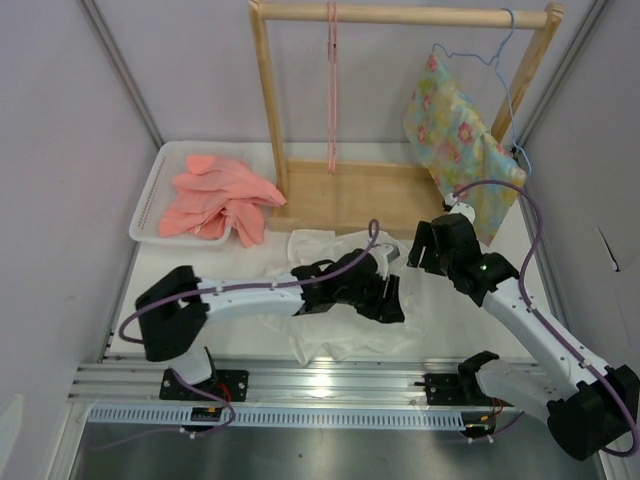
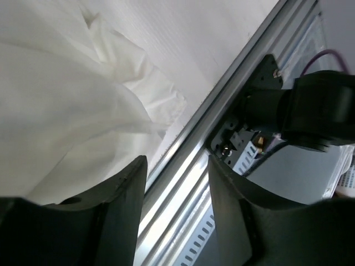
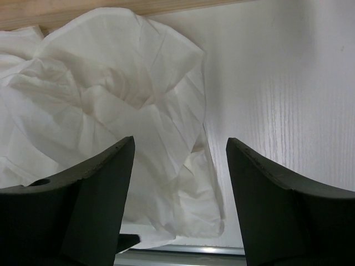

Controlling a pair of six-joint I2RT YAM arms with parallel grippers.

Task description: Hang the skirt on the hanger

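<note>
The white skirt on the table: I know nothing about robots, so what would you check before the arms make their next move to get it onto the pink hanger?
1. Left jaws open and empty: ok; the skirt lies beside them, not between.
2. Right jaws open and empty: ok; spread wide over the skirt's edge.
3. Skirt within both arms' reach: ok; crumpled on the table beneath them.
4. Waistband located: cannot tell; the fabric is bunched.
5. Pink hanger free: ok; it hangs bare from the wooden rail.
6. Skirt on hanger: not ok; not yet done.
</note>
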